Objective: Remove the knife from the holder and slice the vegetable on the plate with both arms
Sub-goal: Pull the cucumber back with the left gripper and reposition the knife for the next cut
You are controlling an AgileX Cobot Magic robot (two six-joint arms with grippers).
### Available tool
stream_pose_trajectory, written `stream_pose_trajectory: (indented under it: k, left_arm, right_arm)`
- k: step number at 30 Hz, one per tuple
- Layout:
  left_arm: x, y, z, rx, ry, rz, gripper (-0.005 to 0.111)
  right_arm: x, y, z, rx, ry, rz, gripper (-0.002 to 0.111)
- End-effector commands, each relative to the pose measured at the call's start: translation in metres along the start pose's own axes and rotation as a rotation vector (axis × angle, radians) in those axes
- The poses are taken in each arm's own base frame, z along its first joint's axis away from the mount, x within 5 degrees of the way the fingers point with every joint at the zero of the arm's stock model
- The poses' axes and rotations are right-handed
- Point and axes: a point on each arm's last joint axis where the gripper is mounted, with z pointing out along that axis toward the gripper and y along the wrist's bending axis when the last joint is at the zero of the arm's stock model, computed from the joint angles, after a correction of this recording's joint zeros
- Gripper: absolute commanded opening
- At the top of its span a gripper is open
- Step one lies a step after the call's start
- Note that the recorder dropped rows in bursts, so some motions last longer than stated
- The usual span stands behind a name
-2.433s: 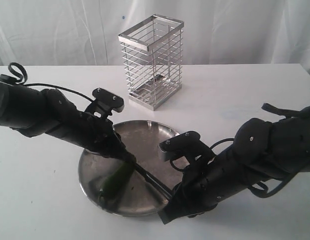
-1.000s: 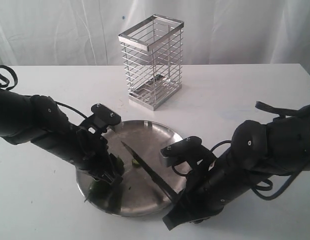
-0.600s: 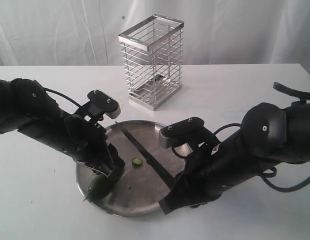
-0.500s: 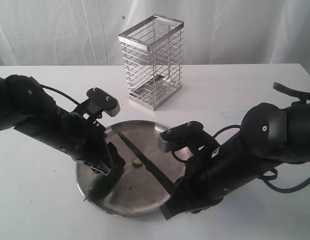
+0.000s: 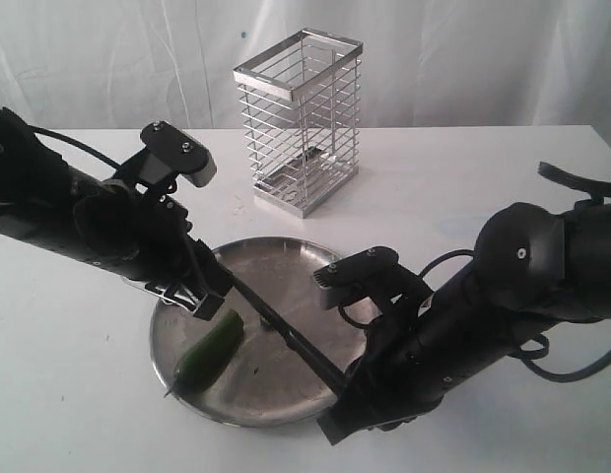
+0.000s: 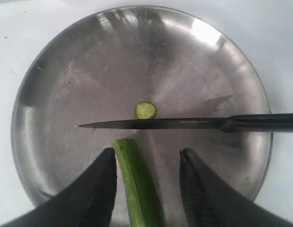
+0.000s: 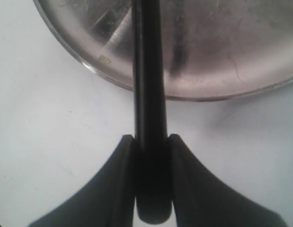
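Left wrist: blk knife point(image 6: 184, 124), steel plate point(image 6: 56, 94)

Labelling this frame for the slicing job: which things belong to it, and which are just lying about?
Job:
- knife, gripped by right claw
- vegetable
- slice
- plate
- holder
- left claw, open over the vegetable

Just there:
- table
- curtain
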Motion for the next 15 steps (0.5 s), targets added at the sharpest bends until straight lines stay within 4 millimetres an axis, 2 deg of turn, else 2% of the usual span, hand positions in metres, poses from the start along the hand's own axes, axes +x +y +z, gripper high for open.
stream_pose_trajectory:
  k: [1, 4, 15]
  left_arm:
    - [0.001, 0.0, -0.002, 0.002, 0.002, -0.016, 0.047]
    - [0.002, 0.0, -0.002, 0.003, 0.004, -0.022, 0.047]
    - [0.003, -0.002, -0.002, 0.016, 0.016, -0.034, 0.047]
  right_arm:
    - [-0.003, 0.007, -0.002, -0.006, 0.002, -0.068, 0.0]
    - [-0.007, 0.011, 0.002, -0.006, 0.011, -0.1, 0.0]
    - [-0.019, 0.004, 0.019, 0.009, 0.033, -0.098, 0.0]
